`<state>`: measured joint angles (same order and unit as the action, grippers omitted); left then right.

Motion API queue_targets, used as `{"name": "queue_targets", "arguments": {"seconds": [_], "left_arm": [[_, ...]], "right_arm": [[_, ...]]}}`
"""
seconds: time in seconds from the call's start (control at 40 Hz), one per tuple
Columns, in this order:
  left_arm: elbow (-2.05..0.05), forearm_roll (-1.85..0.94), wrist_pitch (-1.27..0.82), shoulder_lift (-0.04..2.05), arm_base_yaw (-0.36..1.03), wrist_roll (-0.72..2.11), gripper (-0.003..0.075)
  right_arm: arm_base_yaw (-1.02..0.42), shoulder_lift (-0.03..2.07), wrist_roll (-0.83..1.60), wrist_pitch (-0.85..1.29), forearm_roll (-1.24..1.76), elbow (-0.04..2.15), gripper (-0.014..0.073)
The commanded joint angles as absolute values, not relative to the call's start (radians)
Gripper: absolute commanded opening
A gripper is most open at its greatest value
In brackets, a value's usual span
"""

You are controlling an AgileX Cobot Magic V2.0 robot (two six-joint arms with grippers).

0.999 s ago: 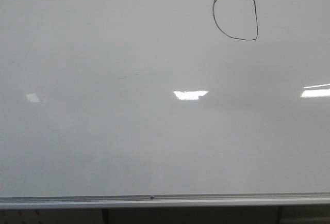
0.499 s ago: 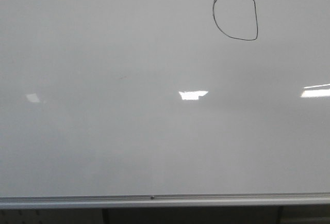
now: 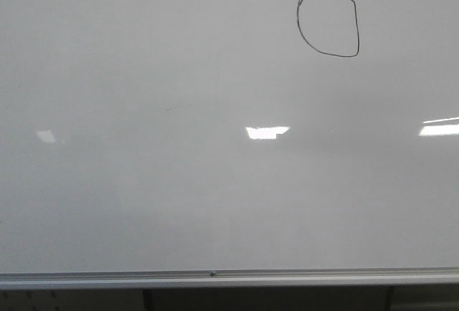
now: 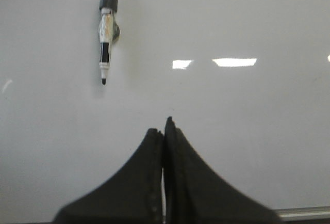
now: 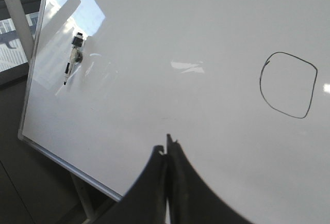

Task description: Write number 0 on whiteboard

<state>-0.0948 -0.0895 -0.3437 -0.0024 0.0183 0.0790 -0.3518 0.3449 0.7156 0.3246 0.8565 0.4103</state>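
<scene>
The whiteboard [image 3: 179, 196] fills the front view, pale grey and glossy, with a silver bottom rail [image 3: 215, 278]. The number 0 [image 3: 328, 22], a thin black lopsided loop, sits at its upper right; it also shows in the right wrist view [image 5: 287, 84]. A black and white marker [image 4: 106, 33] hangs on the board in the left wrist view and shows small in the right wrist view [image 5: 75, 53]. My left gripper [image 4: 164, 128] is shut and empty. My right gripper [image 5: 166, 146] is shut and empty, off the board. Neither gripper shows in the front view.
Bright rectangular light reflections [image 3: 267, 132] lie across the board. The board's silver side edge [image 5: 33, 64] and a stand leg [image 5: 85, 203] show in the right wrist view, with a window behind.
The centre light reflection shifts slightly. The drawn loop and board stay the same.
</scene>
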Motion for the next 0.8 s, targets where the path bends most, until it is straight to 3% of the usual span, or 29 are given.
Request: {"name": "queue_targets", "arguments": {"seconds": [0.0,0.175,0.774], "left_arm": [[-0.074,-0.093,-0.214,-0.011,0.010,0.068,-0.0020],[0.031,-0.093,-0.065,-0.013,0.009,0.068,-0.0020],[0.028,-0.093,-0.079,-0.013,0.009,0.068,-0.0020]], "right_arm": [[-0.349,0.350,0.725,0.278,0.878,0.435,-0.0068],[-0.349,0.350,0.725,0.278,0.878,0.435,-0.0068],[-0.349,0.350,0.725,0.280,0.878,0.435,-0.0068]]}}
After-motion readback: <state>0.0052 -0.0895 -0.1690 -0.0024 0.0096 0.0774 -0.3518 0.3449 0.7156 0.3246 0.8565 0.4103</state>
